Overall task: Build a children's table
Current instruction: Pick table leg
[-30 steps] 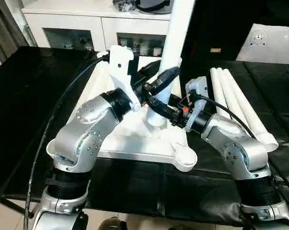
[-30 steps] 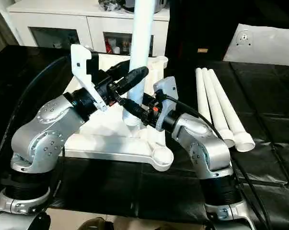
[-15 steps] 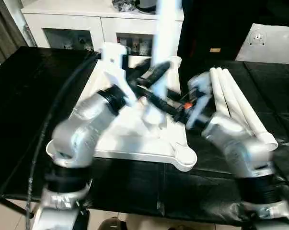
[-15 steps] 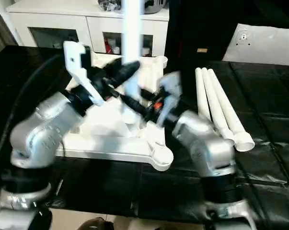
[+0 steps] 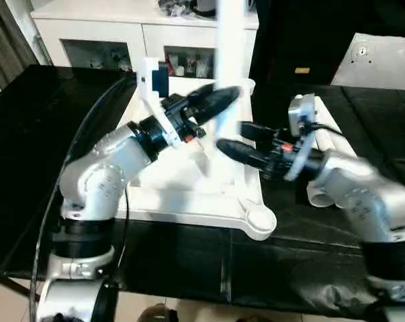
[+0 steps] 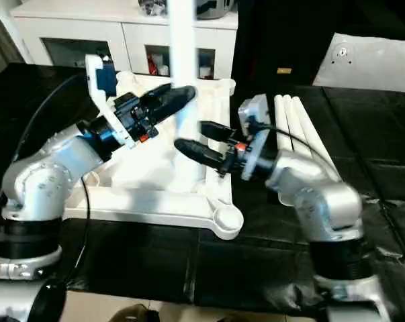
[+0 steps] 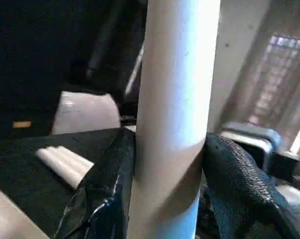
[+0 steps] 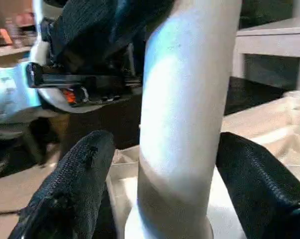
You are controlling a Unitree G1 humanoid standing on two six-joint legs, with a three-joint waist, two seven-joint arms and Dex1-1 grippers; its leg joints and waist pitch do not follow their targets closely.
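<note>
Left wrist: gripper [image 7: 169, 164] around leg [image 7: 177, 99] (upright)

A white leg [image 7: 177, 114] stands upright between the two black fingers [image 7: 107, 194] of the left pincer [image 7: 164, 199], both pressed against its sides. Behind it, more white legs [image 7: 65, 164] lie together on the black table [image 7: 20, 174].
</note>
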